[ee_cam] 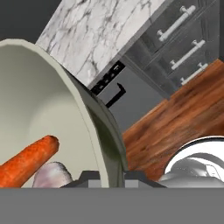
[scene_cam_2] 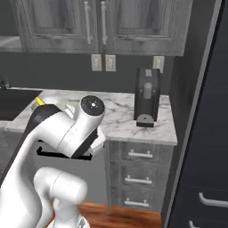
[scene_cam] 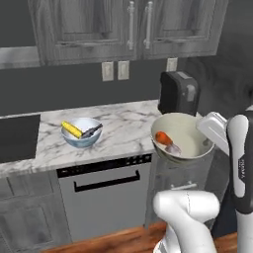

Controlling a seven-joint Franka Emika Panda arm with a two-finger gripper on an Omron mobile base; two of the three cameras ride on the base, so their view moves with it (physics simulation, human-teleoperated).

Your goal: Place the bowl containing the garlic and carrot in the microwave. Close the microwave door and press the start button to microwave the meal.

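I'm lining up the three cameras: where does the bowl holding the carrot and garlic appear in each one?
Left base view: the bowl is right of centre, lifted off the counter, in front of the black coffee machine.
Right base view: I cannot find it; the arm blocks that area.
Hand view: its rim fills the left half, clamped by the pincer.
Shared landmark: the marble counter.

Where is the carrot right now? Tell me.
The carrot lies inside the beige bowl beside the garlic, held up in front of the counter's right part and the black coffee machine.
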